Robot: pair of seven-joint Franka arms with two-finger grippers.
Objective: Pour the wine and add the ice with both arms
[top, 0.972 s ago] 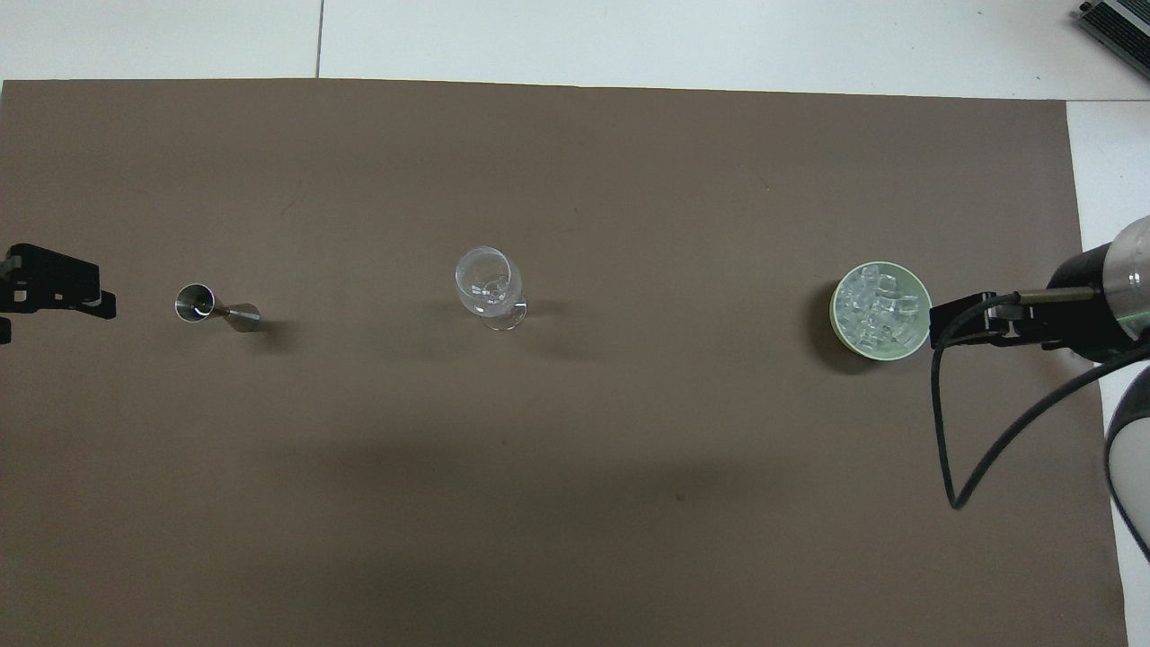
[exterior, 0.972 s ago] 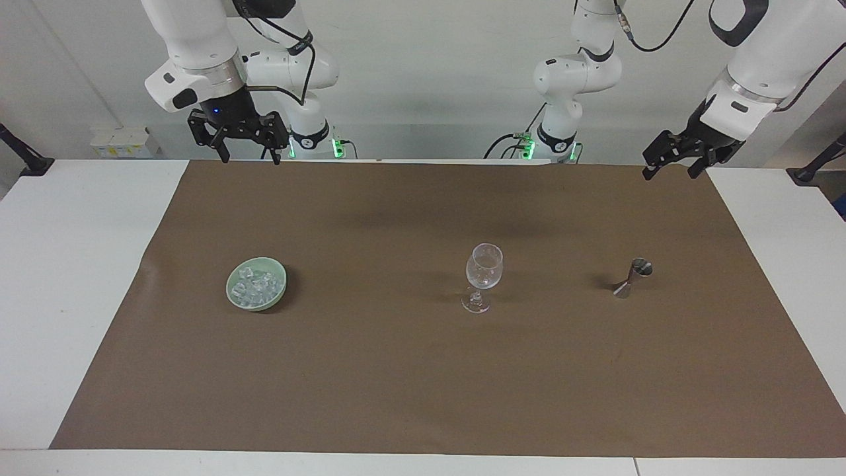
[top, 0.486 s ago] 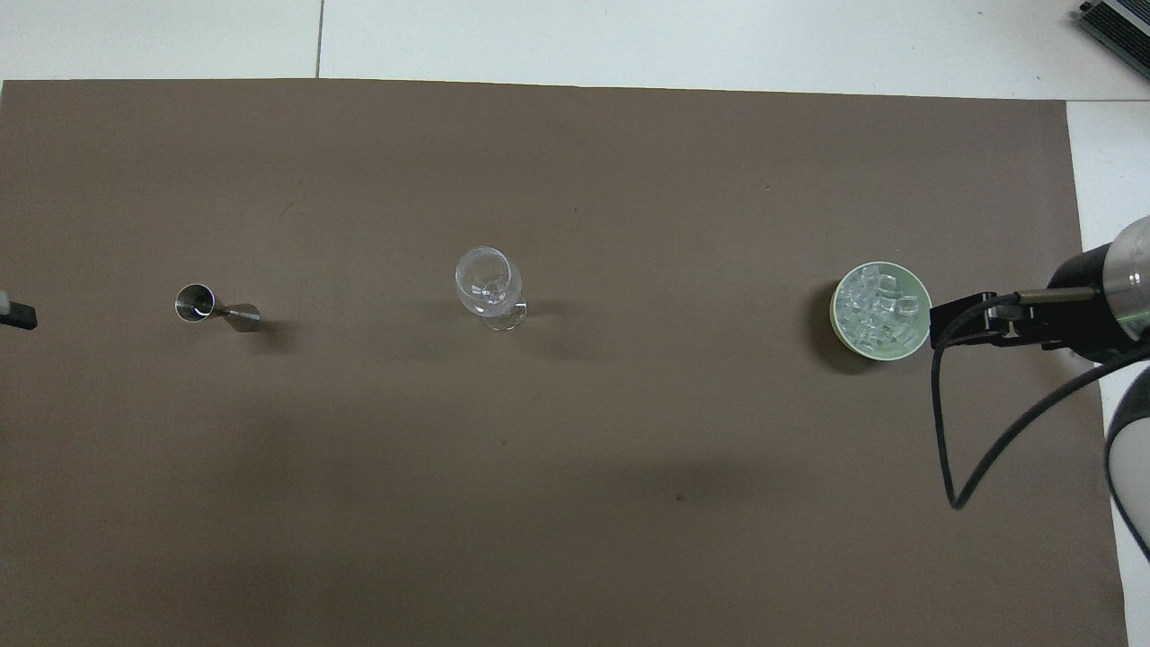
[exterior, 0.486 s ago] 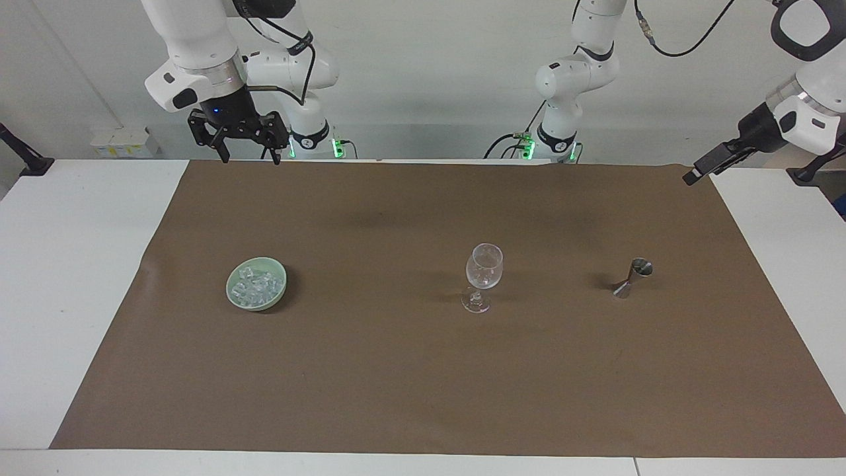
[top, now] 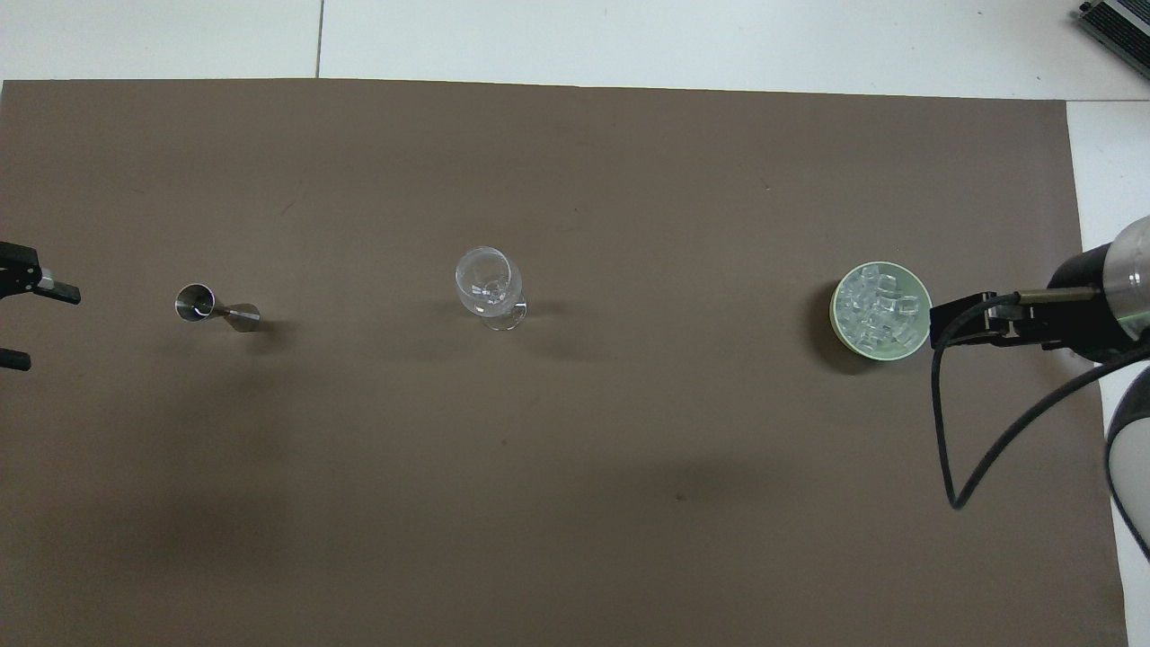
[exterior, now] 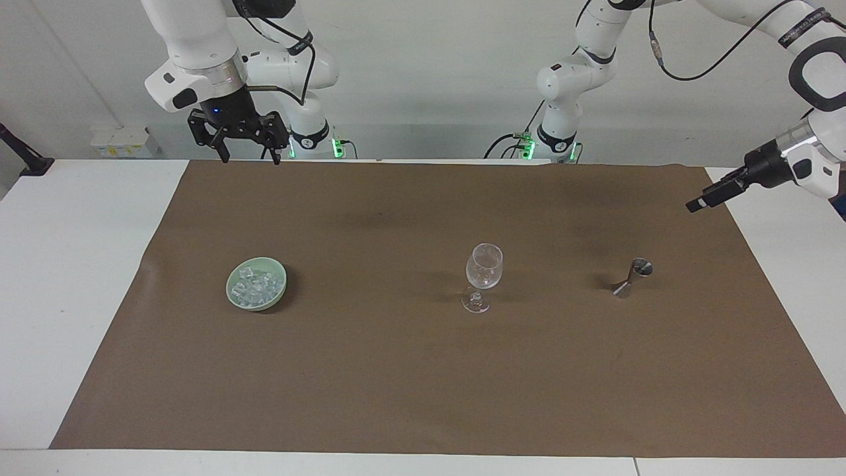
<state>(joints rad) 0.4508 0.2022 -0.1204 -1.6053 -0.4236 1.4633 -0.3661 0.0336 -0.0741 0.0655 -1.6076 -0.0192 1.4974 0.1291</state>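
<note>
Three things stand in a row across the brown mat (exterior: 423, 370), well apart from one another, and the spacing looks deliberate: each arm gets its own supply, with the target in the middle. Toward the right arm's end sits the green bowl (exterior: 280, 295), and the ice (exterior: 256, 284) is heaped inside it. In the centre the stemmed glass (exterior: 484, 271) stands upright and, as far as I can tell, empty. Toward the left arm's end stands the little metal jigger (exterior: 631, 276), upright, presumably the wine measure.

The right gripper (exterior: 240, 137) hangs high over the bowl's end of the mat, fingers spread apart, holding nothing; this arm looks to be waiting. The left gripper (exterior: 704, 198) is turned sideways, up in the air over the mat's edge at the left arm's end, in line with the jigger. In the overhead view its fingers (top: 56, 291) are parted with nothing between them, which suits a sideways pinch on the jigger's narrow waist, I'd say.

Nothing poured, no ice moved yet. No brand, label or writing is readable anywhere.
</note>
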